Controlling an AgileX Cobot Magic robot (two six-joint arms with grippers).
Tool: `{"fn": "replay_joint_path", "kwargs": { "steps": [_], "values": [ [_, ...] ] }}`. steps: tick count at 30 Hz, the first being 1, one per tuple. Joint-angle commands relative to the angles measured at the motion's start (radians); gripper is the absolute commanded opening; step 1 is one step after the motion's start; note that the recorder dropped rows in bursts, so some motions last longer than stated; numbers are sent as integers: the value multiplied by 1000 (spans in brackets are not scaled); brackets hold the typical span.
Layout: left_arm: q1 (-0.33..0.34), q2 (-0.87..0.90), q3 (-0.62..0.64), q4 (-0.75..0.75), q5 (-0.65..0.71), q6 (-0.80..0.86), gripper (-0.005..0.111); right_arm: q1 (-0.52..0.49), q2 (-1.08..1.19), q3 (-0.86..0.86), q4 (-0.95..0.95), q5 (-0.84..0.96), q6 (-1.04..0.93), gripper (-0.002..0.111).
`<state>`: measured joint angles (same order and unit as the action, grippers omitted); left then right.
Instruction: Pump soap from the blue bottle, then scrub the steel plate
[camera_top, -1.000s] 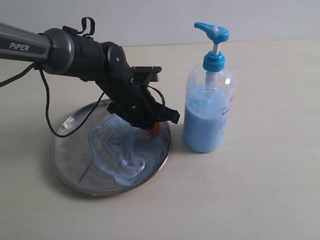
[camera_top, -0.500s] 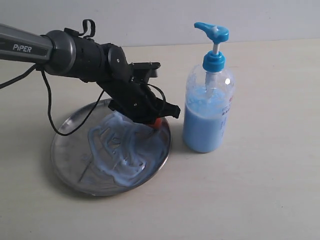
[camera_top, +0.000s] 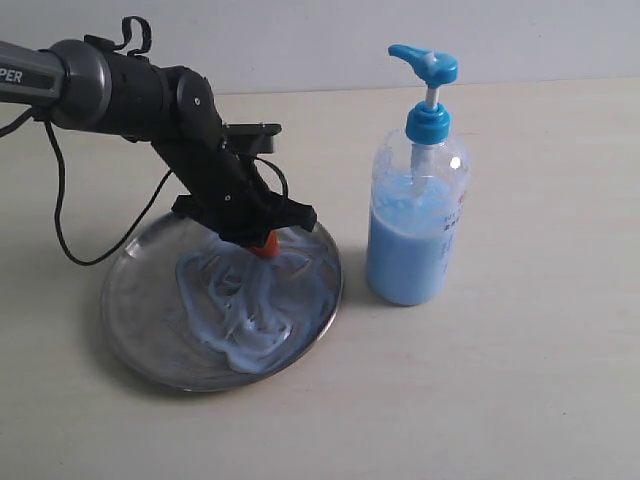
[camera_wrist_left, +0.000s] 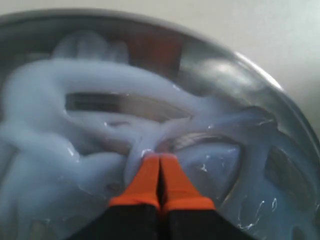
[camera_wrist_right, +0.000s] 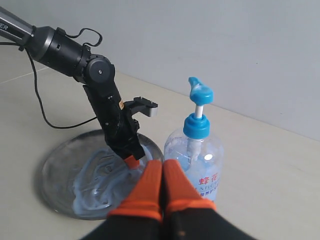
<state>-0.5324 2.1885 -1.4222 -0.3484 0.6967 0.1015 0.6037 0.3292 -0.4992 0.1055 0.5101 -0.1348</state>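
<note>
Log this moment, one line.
left gripper: shut, tips in soap on steel plate | right gripper: shut, empty | blue bottle: upright beside plate

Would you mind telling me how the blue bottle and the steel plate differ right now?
The blue bottle stands upright and tall; the steel plate lies flat and wide. The bottle is clear plastic; the plate is shiny metal. The bottle holds its soap inside; the plate wears it smeared in swirls. Both carry the same pale blue soap.

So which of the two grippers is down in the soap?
The left gripper: its shut orange tips sit in the soap on the steel plate. The right gripper, also shut, hangs in the air, touching nothing.
</note>
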Motion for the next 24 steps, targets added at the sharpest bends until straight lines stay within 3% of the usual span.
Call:
{"fn": "replay_joint_path", "kwargs": {
  "steps": [1, 10, 17, 24],
  "values": [
    [-7, 17, 11, 20, 87, -1, 0, 0, -4, 5, 0, -6, 5, 0],
    [-15, 17, 11, -123, 36, 54, 0, 0, -4, 5, 0, -6, 5, 0],
    [-15, 21, 11, -138, -46, 52, 0, 0, -4, 5, 0, -5, 5, 0],
    [-15, 21, 11, -176, -18, 70, 0, 0, -4, 5, 0, -5, 5, 0]
  ]
}}
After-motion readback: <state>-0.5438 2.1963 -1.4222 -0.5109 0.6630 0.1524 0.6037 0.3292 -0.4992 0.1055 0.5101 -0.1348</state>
